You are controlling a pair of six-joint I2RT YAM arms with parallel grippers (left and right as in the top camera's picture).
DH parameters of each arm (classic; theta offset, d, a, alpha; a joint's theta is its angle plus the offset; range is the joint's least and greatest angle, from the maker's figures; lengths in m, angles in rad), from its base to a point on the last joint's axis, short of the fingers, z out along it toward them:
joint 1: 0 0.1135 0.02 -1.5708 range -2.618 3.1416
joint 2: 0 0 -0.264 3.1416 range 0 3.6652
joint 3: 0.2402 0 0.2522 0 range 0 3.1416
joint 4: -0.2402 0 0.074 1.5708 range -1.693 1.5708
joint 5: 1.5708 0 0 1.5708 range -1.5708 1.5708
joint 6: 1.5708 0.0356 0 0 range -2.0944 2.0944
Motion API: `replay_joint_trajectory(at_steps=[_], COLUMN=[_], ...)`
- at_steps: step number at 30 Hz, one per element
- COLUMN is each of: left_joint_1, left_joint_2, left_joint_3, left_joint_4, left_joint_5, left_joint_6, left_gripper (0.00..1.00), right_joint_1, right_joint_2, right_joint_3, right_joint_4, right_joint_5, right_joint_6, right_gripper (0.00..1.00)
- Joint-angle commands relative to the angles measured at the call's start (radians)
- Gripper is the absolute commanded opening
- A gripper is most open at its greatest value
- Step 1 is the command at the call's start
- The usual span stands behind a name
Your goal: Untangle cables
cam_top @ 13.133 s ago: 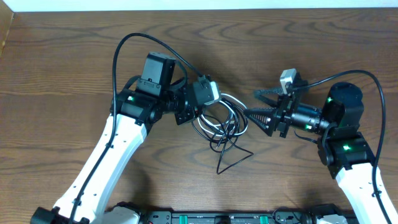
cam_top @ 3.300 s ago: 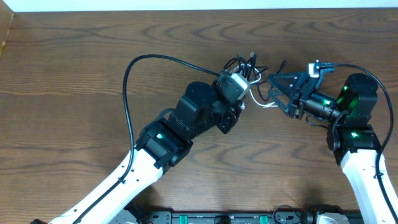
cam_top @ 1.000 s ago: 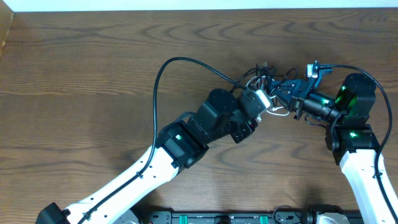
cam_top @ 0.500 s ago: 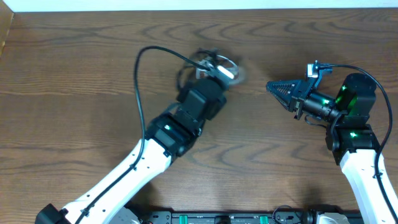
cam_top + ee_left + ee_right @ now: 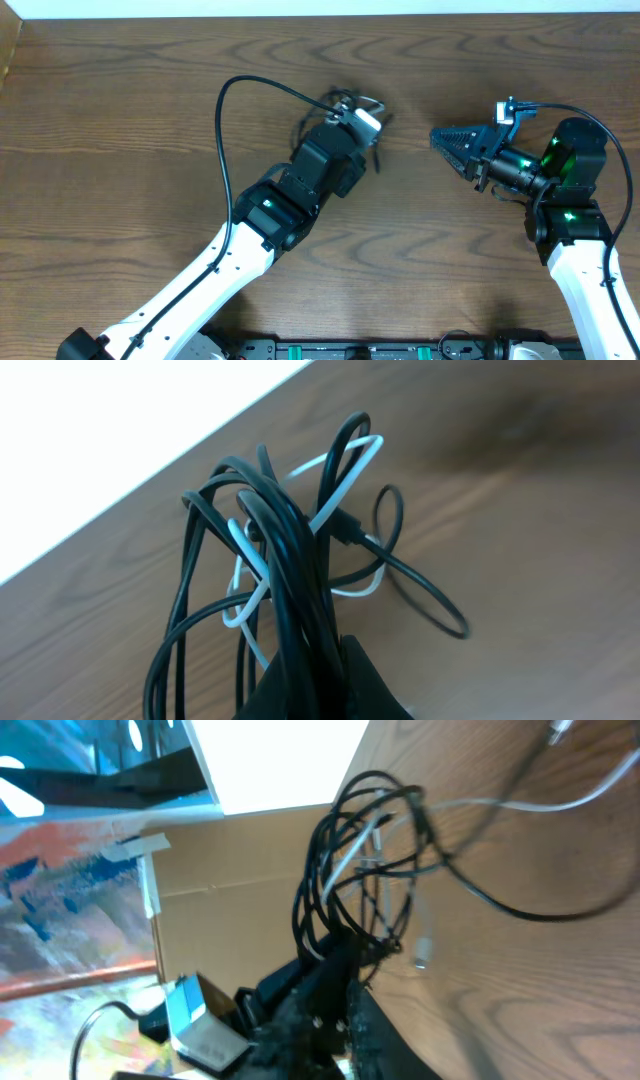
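The cables (image 5: 372,128) are one tangled bunch, several black cords and one white cord (image 5: 340,478). My left gripper (image 5: 350,106) is shut on the bunch, and the black strands run down between its jaws (image 5: 318,665) with loops fanning out above the wood. My right gripper (image 5: 438,137) points left at the bunch from a short gap away and touches nothing. In the right wrist view the cables (image 5: 365,860) hang ahead of my right gripper (image 5: 345,1000), whose jaws stand slightly apart with nothing between them. A small plug (image 5: 422,954) dangles from the bunch.
The left arm's thick black wire (image 5: 228,105) arches over the table's left half. A cardboard box (image 5: 6,50) sits at the far left edge, also seen as a cardboard wall (image 5: 250,850) beyond the table. The table's far edge (image 5: 320,16) lies just behind the bunch.
The left gripper has pulled the bunch left, away from the right gripper, which had been at the cables. The right gripper now holds nothing and its jaws have parted a little.
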Motion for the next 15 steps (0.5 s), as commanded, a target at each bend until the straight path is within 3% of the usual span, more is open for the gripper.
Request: replay_joint_trajectory(at_steps=[1, 6, 15], left_joint_1=[0.002, 0.002, 0.002], left_joint_2=[0.003, 0.003, 0.003], left_joint_3=[0.0, 0.0, 0.0], left_joint_4=[0.04, 0.103, 0.155], left_joint_5=[0.259, 0.409, 0.433], left_joint_6=[-0.004, -0.005, -0.064], left_gripper=[0.08, 0.08, 0.08], right_joint_1=[-0.004, -0.004, -0.004], right_joint_2=[0.0, 0.0, 0.0], right_joint_3=[0.01, 0.01, 0.01], right_joint_4=[-0.001, -0.002, -0.002], right_joint_5=[-0.004, -0.005, 0.0], right_joint_6=[-0.024, -0.027, -0.038], right_gripper=[0.2, 0.22, 0.19])
